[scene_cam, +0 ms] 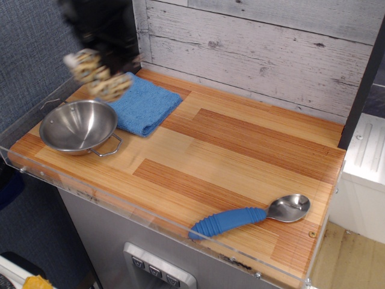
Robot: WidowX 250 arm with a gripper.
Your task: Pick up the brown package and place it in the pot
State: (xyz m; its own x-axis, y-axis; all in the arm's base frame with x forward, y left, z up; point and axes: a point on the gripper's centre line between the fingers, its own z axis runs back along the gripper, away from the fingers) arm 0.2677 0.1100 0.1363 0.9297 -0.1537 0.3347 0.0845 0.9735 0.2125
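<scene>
The brown package point(96, 74), a tan and cream spotted plush toy, hangs in the air at the upper left, motion-blurred. My dark gripper point(99, 60) is shut on it from above. The toy hovers just above the far rim of the pot point(77, 125), a shiny steel bowl with two wire loop handles that sits at the table's left end. Nothing shows inside the pot.
A folded blue towel point(141, 102) lies right of the pot, partly behind the toy. A blue-handled metal spoon point(249, 215) rests near the front right edge. A clear plastic lip point(150, 211) rims the table. A black post point(123, 30) stands at the back left.
</scene>
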